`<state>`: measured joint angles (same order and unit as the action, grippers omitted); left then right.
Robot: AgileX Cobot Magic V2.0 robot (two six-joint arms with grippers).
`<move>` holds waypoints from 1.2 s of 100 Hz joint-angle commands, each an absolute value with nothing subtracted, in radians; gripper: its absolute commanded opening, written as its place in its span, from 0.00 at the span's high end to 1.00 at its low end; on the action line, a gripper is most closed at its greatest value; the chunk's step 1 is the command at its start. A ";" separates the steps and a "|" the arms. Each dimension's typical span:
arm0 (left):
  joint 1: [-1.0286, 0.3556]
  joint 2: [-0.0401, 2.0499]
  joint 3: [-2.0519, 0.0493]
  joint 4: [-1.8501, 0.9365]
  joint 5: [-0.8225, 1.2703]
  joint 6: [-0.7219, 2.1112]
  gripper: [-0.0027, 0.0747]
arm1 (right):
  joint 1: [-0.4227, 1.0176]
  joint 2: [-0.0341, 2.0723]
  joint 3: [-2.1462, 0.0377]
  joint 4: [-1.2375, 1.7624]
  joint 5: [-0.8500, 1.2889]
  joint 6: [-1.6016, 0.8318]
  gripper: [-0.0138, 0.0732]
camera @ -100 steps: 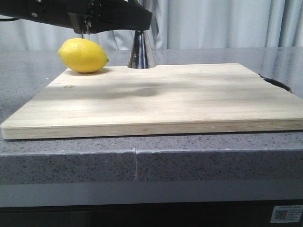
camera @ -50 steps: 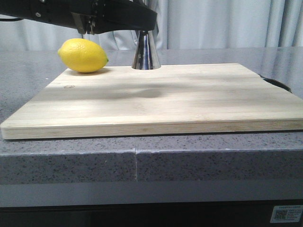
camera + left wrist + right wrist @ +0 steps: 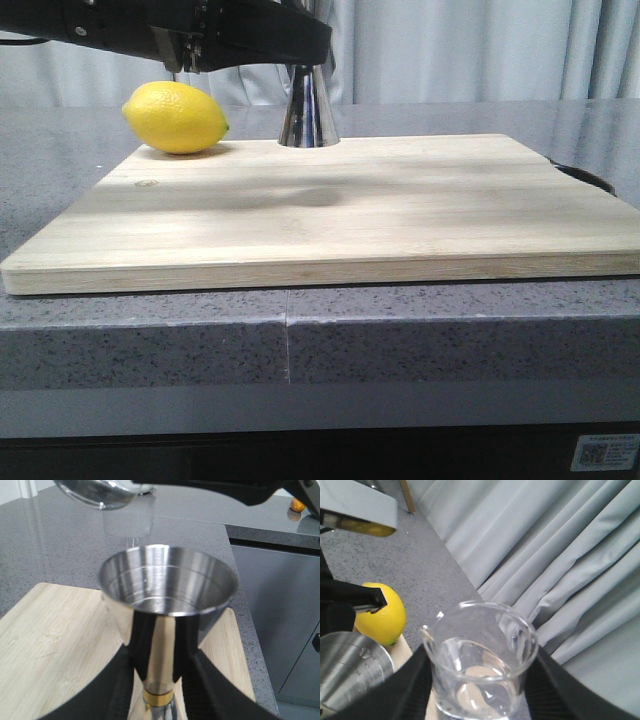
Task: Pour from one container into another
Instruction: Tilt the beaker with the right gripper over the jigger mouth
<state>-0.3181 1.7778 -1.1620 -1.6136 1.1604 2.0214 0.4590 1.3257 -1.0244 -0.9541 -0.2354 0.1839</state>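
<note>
The glass beaker [image 3: 482, 665], pinched by the right fingers [image 3: 415, 680], hangs tipped just above the steel jigger [image 3: 167, 607] that the left fingers [image 3: 202, 680] pinch on the far side of the cutting board [image 3: 340, 210] by the lemon [image 3: 175, 117], so it should tip slowly with its lip over the cup.

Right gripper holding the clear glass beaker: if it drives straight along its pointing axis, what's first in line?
Probably nothing near: beyond the clear glass beaker in the right gripper, the view shows only pale pleated curtain. The steel jigger and yellow lemon sit off to one side. Depth is unclear.
</note>
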 commanded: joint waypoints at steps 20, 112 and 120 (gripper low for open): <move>-0.328 1.739 -1.194 -1.694 1.270 2.022 0.72 | 0.460 1.296 -1.061 -0.981 -0.299 0.185 0.65; -0.328 1.739 -1.194 -1.694 1.270 2.022 0.72 | 0.460 1.296 -1.061 -1.119 -0.304 0.185 0.65; -0.328 1.739 -1.194 -1.694 1.270 2.022 0.72 | 0.460 1.296 -1.061 -1.128 -0.304 0.185 0.65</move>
<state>-0.3181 1.7778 -1.1620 -1.6136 1.1604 2.0214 0.4590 1.3257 -1.0244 -1.1242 -0.2546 0.1839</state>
